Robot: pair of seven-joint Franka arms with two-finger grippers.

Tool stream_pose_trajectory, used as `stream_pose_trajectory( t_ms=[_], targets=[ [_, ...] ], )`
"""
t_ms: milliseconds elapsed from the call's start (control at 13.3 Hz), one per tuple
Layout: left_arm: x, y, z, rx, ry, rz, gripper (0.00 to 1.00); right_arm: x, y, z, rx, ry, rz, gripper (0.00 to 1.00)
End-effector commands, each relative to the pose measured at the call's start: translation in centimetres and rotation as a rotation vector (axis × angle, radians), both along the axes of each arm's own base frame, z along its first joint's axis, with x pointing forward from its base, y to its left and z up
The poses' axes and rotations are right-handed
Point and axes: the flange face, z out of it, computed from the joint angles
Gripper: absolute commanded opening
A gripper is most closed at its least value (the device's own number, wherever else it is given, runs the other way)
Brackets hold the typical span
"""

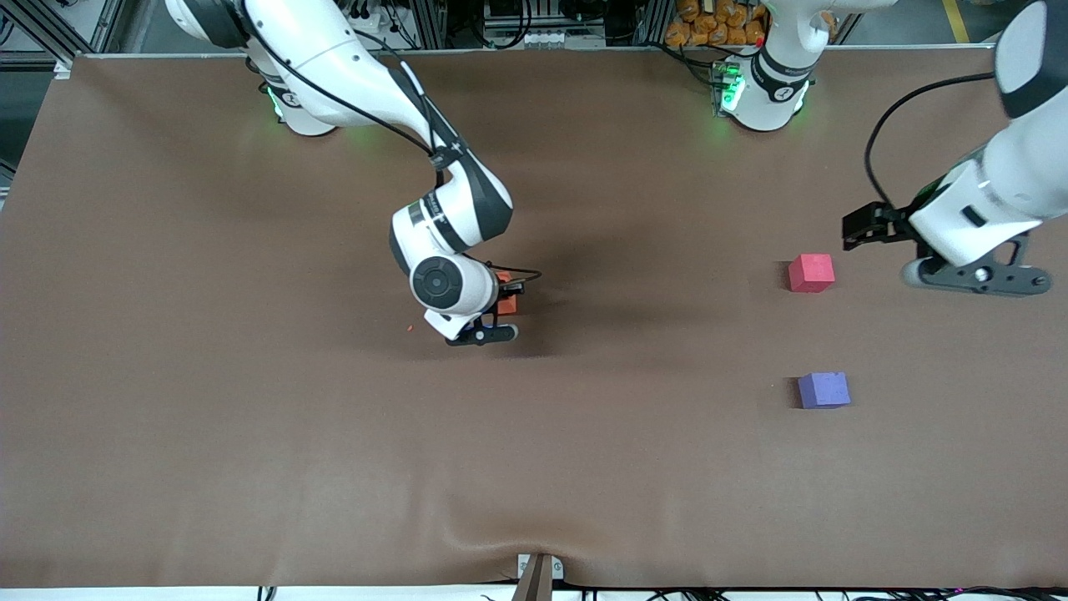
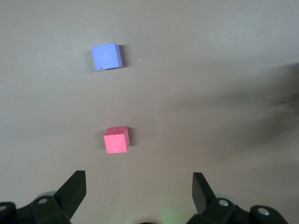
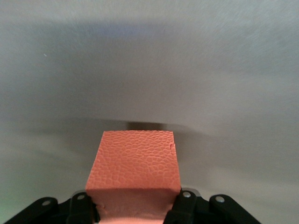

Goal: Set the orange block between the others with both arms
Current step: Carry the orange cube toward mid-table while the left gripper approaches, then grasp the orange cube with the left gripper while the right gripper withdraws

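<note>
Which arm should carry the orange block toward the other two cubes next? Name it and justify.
Left. The right tool is about to let go of the orange block over mid-table. The left tool hangs open and empty beside the red cube; the purple cube sits nearer the front camera.

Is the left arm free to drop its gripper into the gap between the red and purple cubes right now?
Probably yes: the left gripper is open and empty, and bare table lies between the red cube and purple cube.

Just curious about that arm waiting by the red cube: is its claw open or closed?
Open. The left gripper holds nothing; its two fingers stand wide apart over the bare table.
</note>
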Motion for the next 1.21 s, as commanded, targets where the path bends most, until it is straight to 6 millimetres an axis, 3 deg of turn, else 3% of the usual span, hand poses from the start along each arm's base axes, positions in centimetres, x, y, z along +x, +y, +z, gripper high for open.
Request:
stream_pose_trajectory(
  t_ms=[0,151,301,452,678,828,1130],
  targets=[
    [0.5,-2.7,-0.9,-0.007,-0.004,0.014,1.0,0.0,0.4,-0.4,0.001,0.006,-0.025,0.58],
    [0.7,-4.8,-2.3,0.0,0.008,0.022,1.0,-0.1,0.3,-1.3,-0.006,0.015,-0.028,0.67],
    [0.9,-6.3,-3.4,0.006,0.008,0.054,1.0,0.5,-0.3,-1.0,-0.002,0.012,-0.039,1.0],
    [1.3,-8.2,-4.8,0.008,0.01,0.079,1.0,1.6,-1.0,1.2,0.017,-0.014,-0.045,1.0],
    [1.4,-11.7,-7.2,0.017,0.01,0.115,1.0,4.2,-4.4,9.0,0.058,-0.038,-0.085,1.0],
    [1.8,-14.0,-9.1,0.021,0.016,0.127,1.0,5.6,-9.8,15.7,0.073,-0.004,-0.126,1.0],
    [0.9,-21.6,-12.4,0.029,0.018,0.108,1.0,6.4,-22.9,27.9,0.019,-0.04,-0.198,1.0]
  ],
)
